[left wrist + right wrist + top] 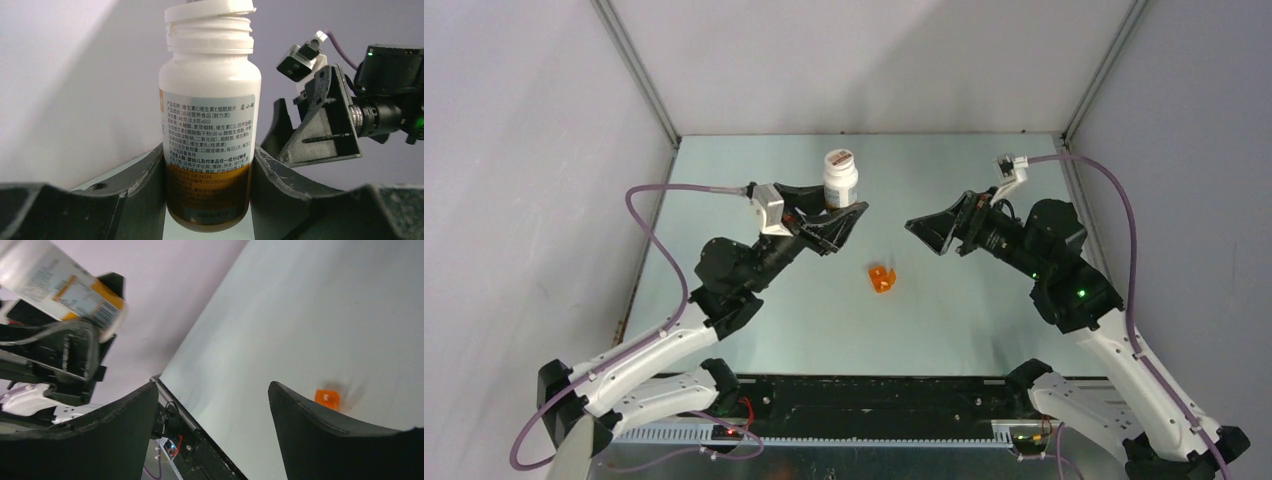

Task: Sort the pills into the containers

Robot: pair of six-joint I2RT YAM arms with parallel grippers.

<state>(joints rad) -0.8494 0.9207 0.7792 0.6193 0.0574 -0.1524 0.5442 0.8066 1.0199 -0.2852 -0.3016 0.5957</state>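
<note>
Pill bottle (841, 177): one, white with a printed label, upright between the two fingers of the left gripper (839, 212), which is clamped on its lower half.
Cap: white, sitting slightly askew above the exposed neck threads in the left wrist view.
Orange cup (881, 278): one, small and boxy, on the table (984, 320) between the two grippers and nearer the arm bases, touching neither.
Right gripper (924, 238): fingers spread apart, holding nothing, pointed toward the bottle and near it.
Edges: walls (524, 150) close the table on the left, back and right; the cup is well apart from all three.
Open room: bare tabletop all around the cup.
Contents: bottle opaque, cup too small to tell.
</note>
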